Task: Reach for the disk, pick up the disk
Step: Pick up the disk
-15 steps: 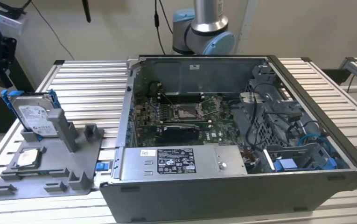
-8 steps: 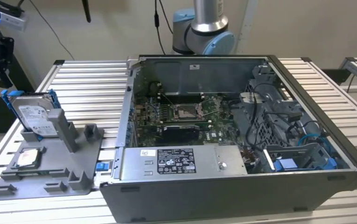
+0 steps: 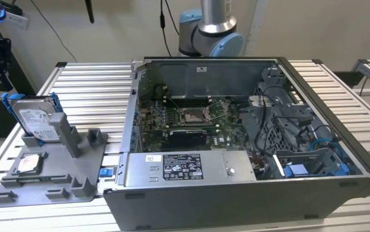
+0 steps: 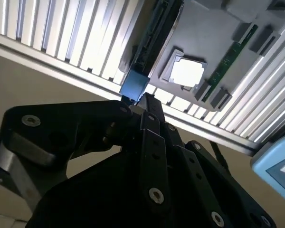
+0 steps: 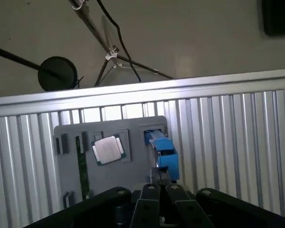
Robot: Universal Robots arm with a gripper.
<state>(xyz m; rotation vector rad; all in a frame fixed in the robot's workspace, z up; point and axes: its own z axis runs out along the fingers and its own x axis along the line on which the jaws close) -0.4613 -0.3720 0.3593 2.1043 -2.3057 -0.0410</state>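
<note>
Reach under way: the disk, a silver-grey hard drive in blue plastic carrier rails, stands on edge in a slot of a grey plastic fixture at the exterior view's left. The fixture sits beside an open grey computer case on a slatted aluminium table. Upright, the disk likely offers its rails to a grasp from above. The black gripper, fingertips apparently drawn together on nothing, hangs clear of it. In the second wrist view the disk appears edge-on, its label hidden.
</note>
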